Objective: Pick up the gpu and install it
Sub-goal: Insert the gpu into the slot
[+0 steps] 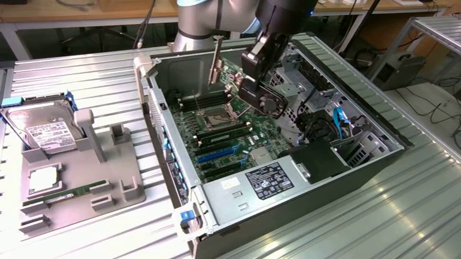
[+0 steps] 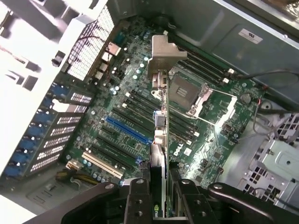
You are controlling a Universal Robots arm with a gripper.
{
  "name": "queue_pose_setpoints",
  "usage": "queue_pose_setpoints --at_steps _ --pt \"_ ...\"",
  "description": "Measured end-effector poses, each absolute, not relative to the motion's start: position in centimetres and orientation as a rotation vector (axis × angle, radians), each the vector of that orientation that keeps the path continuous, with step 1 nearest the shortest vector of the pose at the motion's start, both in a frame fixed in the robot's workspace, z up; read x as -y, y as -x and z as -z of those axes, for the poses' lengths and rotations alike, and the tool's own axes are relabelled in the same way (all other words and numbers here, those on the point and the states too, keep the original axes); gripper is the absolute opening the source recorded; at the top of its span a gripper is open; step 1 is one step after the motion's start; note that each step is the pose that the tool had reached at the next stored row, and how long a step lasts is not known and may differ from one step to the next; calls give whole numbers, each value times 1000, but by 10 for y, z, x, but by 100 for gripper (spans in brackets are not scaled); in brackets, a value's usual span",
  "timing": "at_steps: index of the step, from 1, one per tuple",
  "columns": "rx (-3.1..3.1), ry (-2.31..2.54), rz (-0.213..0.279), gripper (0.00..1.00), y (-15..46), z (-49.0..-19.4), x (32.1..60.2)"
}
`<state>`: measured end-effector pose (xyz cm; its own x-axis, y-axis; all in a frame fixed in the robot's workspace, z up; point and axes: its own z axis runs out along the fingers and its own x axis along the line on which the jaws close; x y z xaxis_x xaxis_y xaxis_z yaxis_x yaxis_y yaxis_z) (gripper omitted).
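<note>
Over the open case's [image 1: 358,94] green motherboard [image 1: 234,141], the pincer [image 2: 160,196] clamps a black, fan-faced gpu [image 1: 265,99], silver bracket [image 2: 164,53] foremost.

gpu [image 2: 159,126] rear hidden btwn tool [image 2: 160,189] fingers; sticker [image 2: 155,212] there unreadable, maybe Nvidia.

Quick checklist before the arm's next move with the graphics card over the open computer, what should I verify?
1. Grip: the gpu sits between the fingers of the gripper: ok.
2. Position: the gpu hangs inside the open case, above the motherboard: ok.
3. Seating: the card is in no slot yet and hangs clear of the board: not ok.
4. The blue slot looks empty, with nothing lying across it: ok.
5. The silver bracket lined up with the rear slot openings: cannot tell.
</note>
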<state>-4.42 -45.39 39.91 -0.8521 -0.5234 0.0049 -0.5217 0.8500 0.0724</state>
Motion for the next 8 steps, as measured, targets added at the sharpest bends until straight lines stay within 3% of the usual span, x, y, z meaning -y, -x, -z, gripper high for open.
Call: queue_pose_setpoints --at_steps 8 --pt "2945 -1048 98 26 44 -396 454"
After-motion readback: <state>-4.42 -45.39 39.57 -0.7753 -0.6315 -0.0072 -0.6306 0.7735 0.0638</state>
